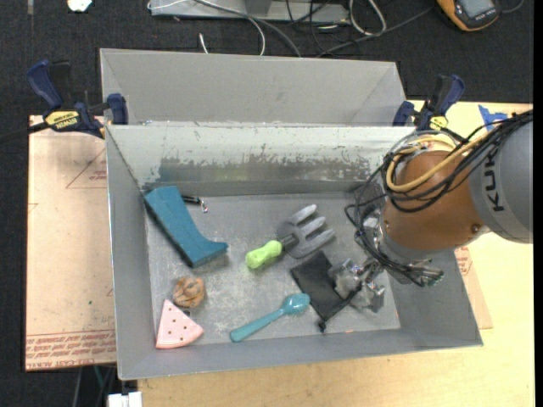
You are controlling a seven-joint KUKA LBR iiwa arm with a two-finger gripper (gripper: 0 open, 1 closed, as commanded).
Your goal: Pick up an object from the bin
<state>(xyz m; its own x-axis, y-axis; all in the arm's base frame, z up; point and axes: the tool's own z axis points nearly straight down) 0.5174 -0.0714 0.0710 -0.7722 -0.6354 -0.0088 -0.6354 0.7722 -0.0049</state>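
My gripper [361,284] hangs low over the right part of the bin floor, just right of a flat black piece [316,285] that lies slanted there. Its metal end seems to touch or overlap the black piece's right edge. A grey toy fork with a lime-green handle [288,240] lies just up and left of the black piece. A turquoise plastic spoon [270,316] rests below it, its bowl close to the black piece's lower left corner.
Further left lie a teal-blue wedge-shaped block [181,226], a small brown knobbly ball [189,291] and a pink watermelon-slice toy [176,326]. The arm's orange cover and cables fill the bin's right side. Bare floor lies along the back wall.
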